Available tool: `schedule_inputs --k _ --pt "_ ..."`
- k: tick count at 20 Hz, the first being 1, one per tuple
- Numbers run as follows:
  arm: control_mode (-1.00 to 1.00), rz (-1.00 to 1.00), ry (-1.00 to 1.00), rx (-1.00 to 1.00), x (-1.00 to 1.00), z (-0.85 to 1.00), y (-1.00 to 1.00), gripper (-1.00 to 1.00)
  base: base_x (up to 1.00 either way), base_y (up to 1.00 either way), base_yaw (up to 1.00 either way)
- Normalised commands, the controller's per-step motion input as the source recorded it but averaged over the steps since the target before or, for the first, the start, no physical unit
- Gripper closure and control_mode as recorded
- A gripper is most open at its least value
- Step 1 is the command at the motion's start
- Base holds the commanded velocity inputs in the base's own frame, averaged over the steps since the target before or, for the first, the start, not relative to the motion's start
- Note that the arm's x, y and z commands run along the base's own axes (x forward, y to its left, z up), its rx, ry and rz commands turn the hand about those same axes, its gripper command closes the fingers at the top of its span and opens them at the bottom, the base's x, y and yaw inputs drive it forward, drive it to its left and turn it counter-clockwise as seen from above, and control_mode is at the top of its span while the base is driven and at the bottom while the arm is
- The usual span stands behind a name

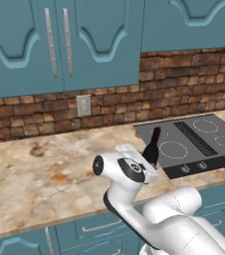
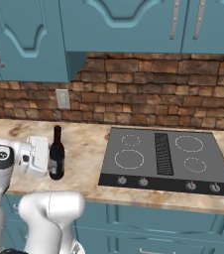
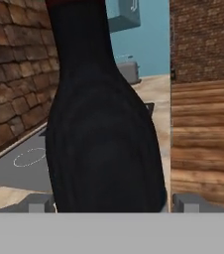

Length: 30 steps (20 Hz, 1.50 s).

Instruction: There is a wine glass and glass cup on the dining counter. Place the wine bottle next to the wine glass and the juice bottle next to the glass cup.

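**Gripper at the wine bottle beside the cooktop**

The gripper (image 3: pixel 106 203) has one fingertip (image 3: pixel 39 203) on each side of the wine bottle (image 3: pixel 101 129), low on its body; whether they press the glass cannot be told. The bottle is nearly black, slim, with a long neck and dark red top. No label or writing shows. It stands upright (image 2: pixel 57 154) on the marbled counter (image 1: pixel 30 169), just left of the black cooktop (image 2: pixel 168 156).

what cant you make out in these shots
- Pincer grip: in the hand view the slim near-black wine bottle fills the gap between the fingers; contact cannot be told.
- Bottle's lower body: hidden by the white arm in the left base view.
- Bottle top: cut off by the hand view's upper edge.
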Motion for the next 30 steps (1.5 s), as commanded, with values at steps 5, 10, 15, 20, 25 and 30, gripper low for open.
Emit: schedule_inputs --k 5,10,15,20,25,30 --pt "-1.00 0.07 0.00 0.00 -0.35 0.35 0.01 1.00 0.00 0.00 0.00" --pt "-1.00 0.01 0.00 0.00 -0.38 0.31 0.00 1.00 0.00 0.00 0.00" --pt "-1.00 0.00 0.00 0.00 -0.30 0.35 0.02 1.00 0.00 0.00 0.00" --pt "-1.00 0.00 0.00 0.00 -0.16 0.29 0.02 1.00 0.00 0.00 0.00" --pt "-1.00 0.00 0.00 0.00 -0.11 0.22 0.04 1.00 0.00 0.00 0.00" --pt "-1.00 0.00 0.00 0.00 -0.09 0.15 0.01 1.00 0.00 0.00 0.00"
